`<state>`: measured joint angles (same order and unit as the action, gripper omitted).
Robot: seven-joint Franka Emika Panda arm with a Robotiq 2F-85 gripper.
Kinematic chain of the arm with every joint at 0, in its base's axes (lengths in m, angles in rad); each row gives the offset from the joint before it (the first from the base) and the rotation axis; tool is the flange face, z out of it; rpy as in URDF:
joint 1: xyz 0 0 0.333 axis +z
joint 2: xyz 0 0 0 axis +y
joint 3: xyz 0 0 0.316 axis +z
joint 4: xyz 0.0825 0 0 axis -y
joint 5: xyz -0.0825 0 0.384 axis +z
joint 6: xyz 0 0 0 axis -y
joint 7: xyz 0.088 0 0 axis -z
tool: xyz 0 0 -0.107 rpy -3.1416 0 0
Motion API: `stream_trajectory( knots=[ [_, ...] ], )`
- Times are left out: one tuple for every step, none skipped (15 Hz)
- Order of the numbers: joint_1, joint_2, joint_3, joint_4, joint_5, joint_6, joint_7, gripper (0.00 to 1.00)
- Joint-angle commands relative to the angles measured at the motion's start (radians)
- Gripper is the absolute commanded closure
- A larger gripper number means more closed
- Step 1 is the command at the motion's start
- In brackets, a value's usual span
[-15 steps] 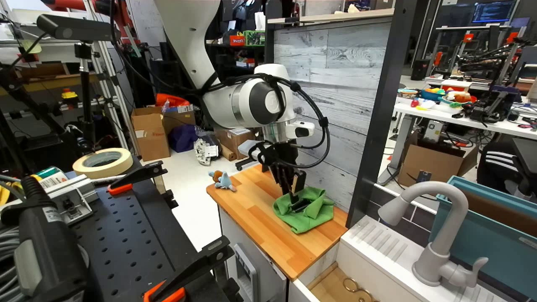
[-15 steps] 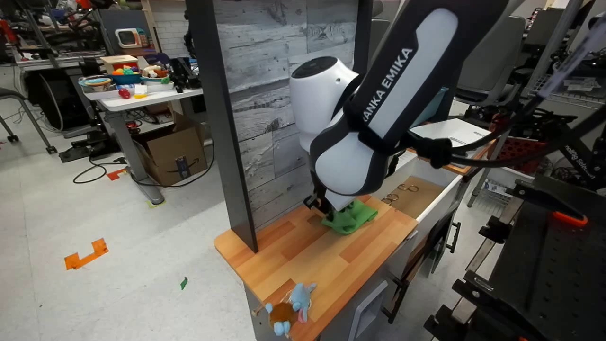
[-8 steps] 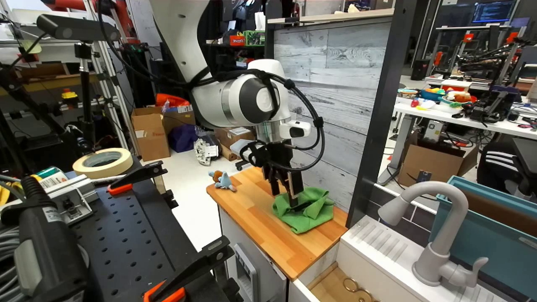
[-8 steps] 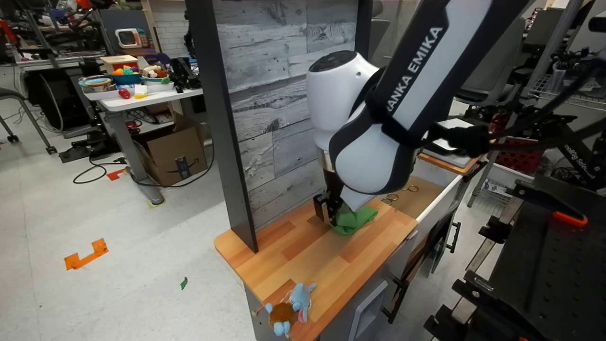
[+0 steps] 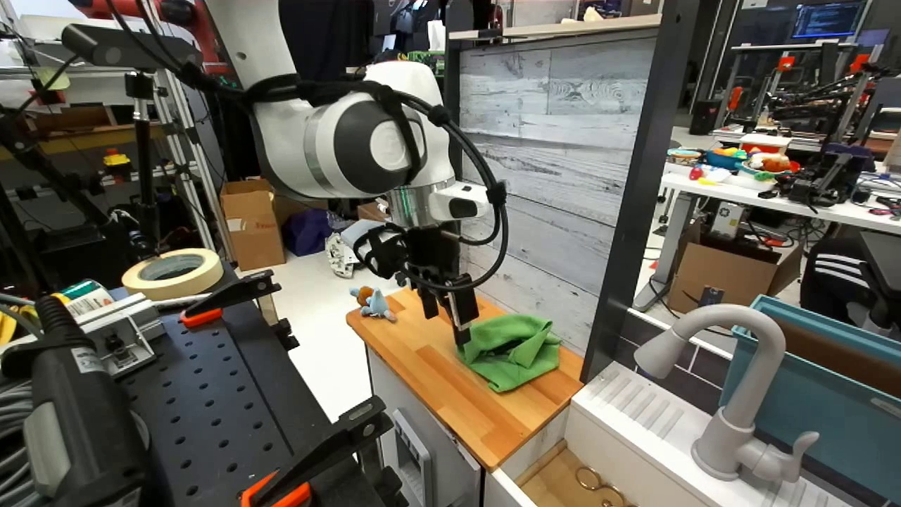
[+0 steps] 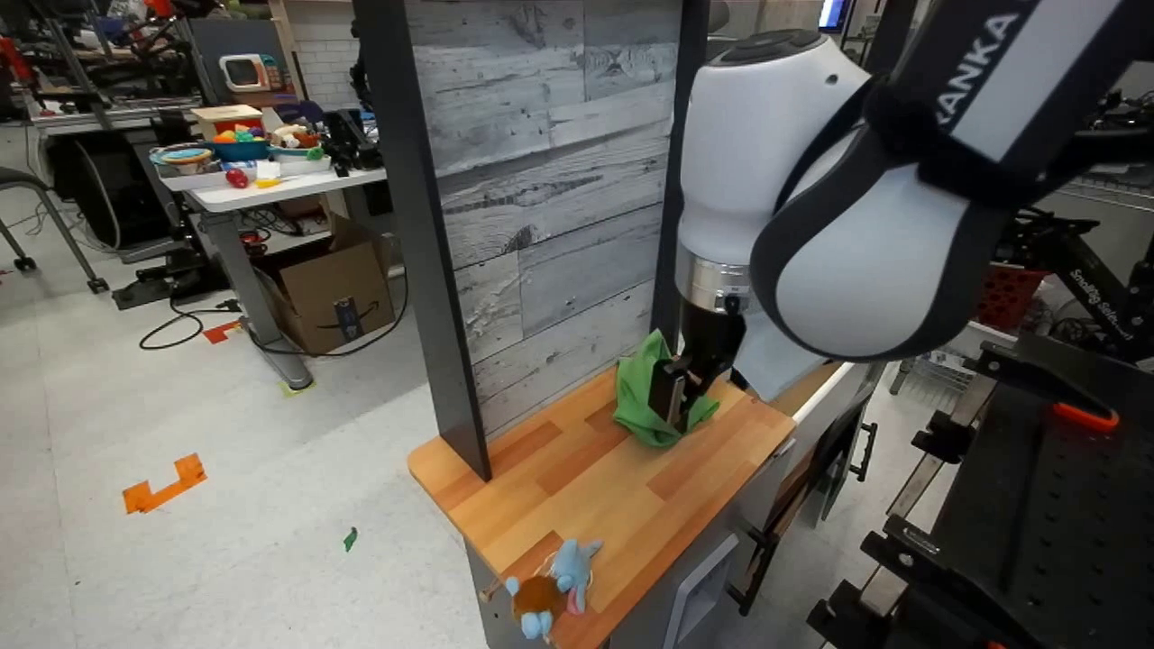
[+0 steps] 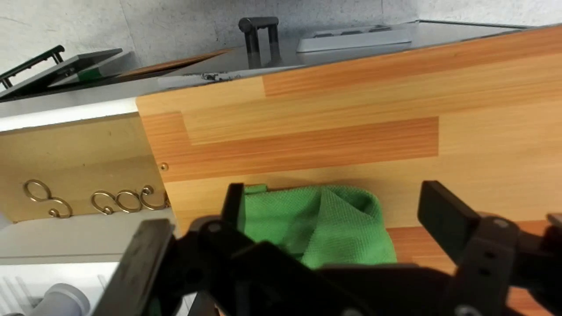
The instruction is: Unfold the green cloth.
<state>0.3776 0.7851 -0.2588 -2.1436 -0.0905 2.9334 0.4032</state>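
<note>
Cloth [image 7: 307, 219] bunched on worktop [image 7: 333, 105]; end effector [image 7: 332, 202], jaws apart. Best pinch top fold [image 7: 349, 232] alone, peel outward, low, slowly.

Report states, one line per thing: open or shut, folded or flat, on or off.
Green cloth: bunched and folded over, not spread flat
Jaws: open, wide apart
Tap: off as far as seen, no water showing
Teal bin: open at the top
Cardboard box: flaps open
Screen at the back: lit
</note>
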Motion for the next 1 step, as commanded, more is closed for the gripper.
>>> stream_trajectory(
  knots=[
    [0.006, -0.006, -0.004, -0.007, 0.017, -0.001, -0.015, 0.0]
  ],
)
